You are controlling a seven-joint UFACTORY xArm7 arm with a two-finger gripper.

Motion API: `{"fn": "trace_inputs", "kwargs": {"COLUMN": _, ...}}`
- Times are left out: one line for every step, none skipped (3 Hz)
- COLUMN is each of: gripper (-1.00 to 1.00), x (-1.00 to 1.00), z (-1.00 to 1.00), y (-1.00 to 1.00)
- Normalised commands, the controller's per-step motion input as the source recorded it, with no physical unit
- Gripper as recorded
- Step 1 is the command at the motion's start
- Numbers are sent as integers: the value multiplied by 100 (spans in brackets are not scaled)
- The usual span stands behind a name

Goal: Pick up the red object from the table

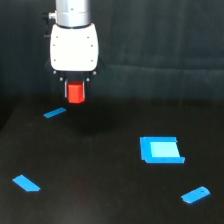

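Fingers (66, 90) of the gripper (75, 92) pinch the red object (76, 93) from both sides, holding it clear above the black table (100, 165) at about eleven o'clock — four flat blue pieces lie scattered below, the largest (161, 150) toward four o'clock.

tabletop (100, 185) looks like black stuff with a slight sheen, smooth, picks up a soft glow near the middle. Backdrop (160, 45) up at 12 o'clock reads as dark matt cloth with faint folds. The end effector (76, 93) has a white glossy plastic-looking housing, silvery metal collar above it. The red object (76, 93) looks like matt plastic, hard to say. Flat pale-blue square edged with blue tape around 4 o'clock looks smooth and plasticky, same for the thin blue strips (26, 183).
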Motion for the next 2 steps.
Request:
{"fn": "trace_inputs", "kwargs": {"gripper": -92, "x": 13, "z": 13, "y": -10}}
{"fn": "trace_inputs", "kwargs": {"gripper": -100, "x": 9, "z": 12, "y": 5}}
